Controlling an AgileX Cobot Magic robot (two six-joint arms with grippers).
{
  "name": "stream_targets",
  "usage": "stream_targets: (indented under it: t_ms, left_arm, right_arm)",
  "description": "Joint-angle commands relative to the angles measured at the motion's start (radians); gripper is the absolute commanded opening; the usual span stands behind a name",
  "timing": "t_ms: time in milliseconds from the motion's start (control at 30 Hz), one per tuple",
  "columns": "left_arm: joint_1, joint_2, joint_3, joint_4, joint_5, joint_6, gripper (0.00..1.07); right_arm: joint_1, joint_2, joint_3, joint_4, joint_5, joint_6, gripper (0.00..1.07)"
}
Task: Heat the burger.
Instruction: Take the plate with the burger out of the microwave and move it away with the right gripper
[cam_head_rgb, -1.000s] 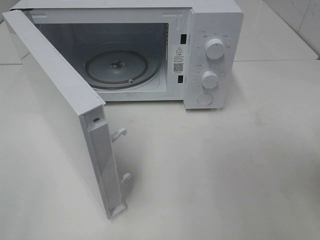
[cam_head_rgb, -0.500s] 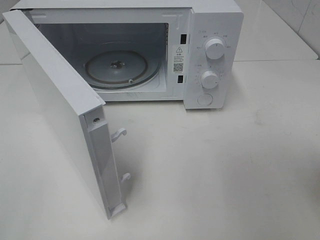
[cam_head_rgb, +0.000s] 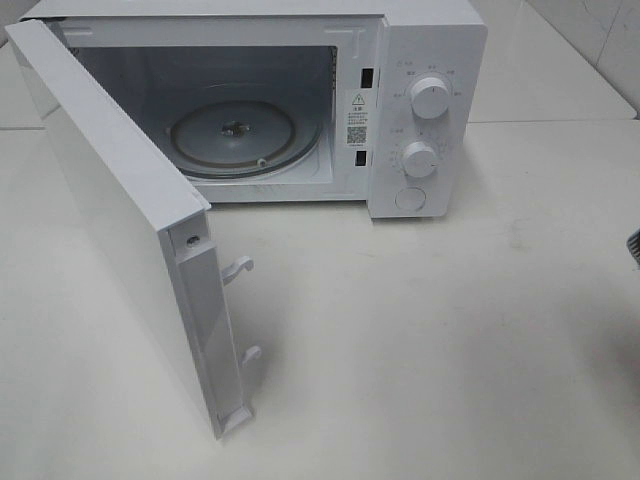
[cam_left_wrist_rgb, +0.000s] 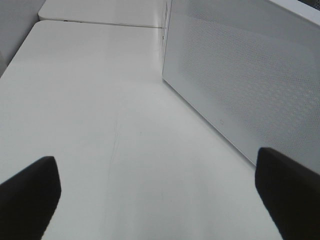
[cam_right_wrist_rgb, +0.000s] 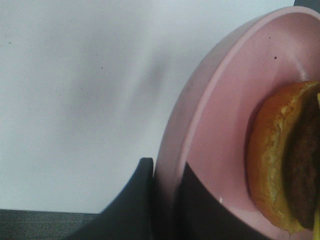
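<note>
The burger (cam_right_wrist_rgb: 287, 160) lies on a pink plate (cam_right_wrist_rgb: 220, 115) and shows only in the right wrist view, with its bun and dark patty cut off by the frame edge. My right gripper (cam_right_wrist_rgb: 167, 172) is shut on the plate's rim, one finger outside it and one inside. My left gripper (cam_left_wrist_rgb: 157, 200) is open, with nothing between its dark fingertips (cam_left_wrist_rgb: 30, 192), high over the table beside the microwave door (cam_left_wrist_rgb: 240, 75). In the exterior high view the microwave (cam_head_rgb: 420, 60) stands with its door (cam_head_rgb: 110, 200) swung wide to the left and its glass turntable (cam_head_rgb: 235, 135) bare.
The door reaches far forward over the left part of the white table (cam_head_rgb: 450, 350). Two knobs (cam_head_rgb: 430, 98) and a button are on the microwave's right panel. A small dark-grey part (cam_head_rgb: 634, 245) pokes in at the right edge.
A small dark-grey part has come into the exterior high view at the right edge. The microwave and its door have not moved.
</note>
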Motion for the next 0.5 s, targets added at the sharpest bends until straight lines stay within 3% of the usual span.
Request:
stream_targets:
  t_ms: [33, 300, 500]
  left_arm:
    - [0.003, -0.017, 0.000, 0.000, -0.011, -0.003, 1.00]
    - [0.003, -0.017, 0.000, 0.000, -0.011, -0.003, 1.00]
    - [0.003, -0.017, 0.000, 0.000, -0.011, -0.003, 1.00]
  right_arm:
    - [-0.005, 0.053, -0.010, -0.086, 0.013, 0.077, 0.00]
    - [-0.005, 0.197, -0.014, -0.091, -0.019, 0.192, 0.00]
    - [-0.005, 0.318, -0.088, -0.093, -0.018, 0.291, 0.00]
